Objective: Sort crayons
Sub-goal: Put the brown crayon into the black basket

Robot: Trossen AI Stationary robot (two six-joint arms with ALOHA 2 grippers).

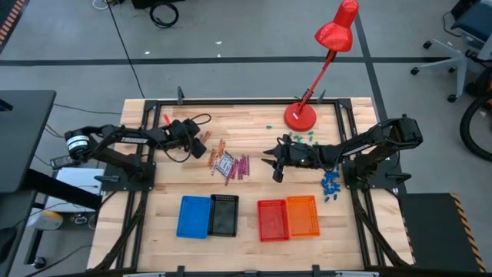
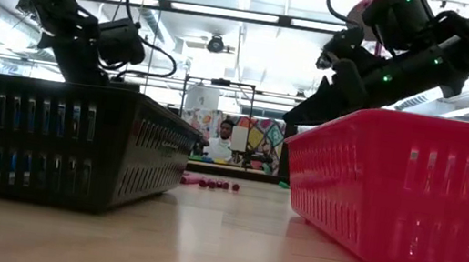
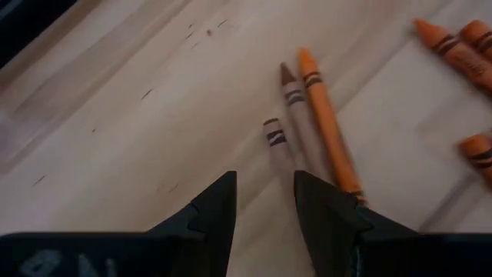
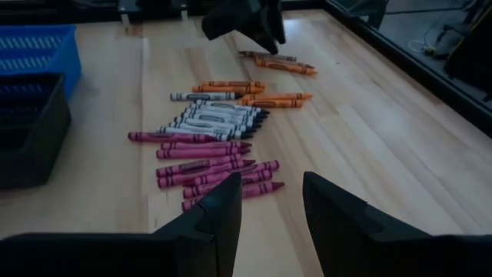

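Crayons [image 4: 207, 138] in orange, white and magenta rows mid-table, left gripper [image 3: 265, 208] and right gripper [image 4: 273, 208] parted, empty, flanking, red desk lamp [image 1: 327, 61] behind, four plastic baskets [image 1: 209, 215] in front.

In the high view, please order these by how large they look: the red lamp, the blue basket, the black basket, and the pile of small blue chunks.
1. red lamp
2. blue basket and black basket: they look nearly alike, so I do not rank them
3. pile of small blue chunks
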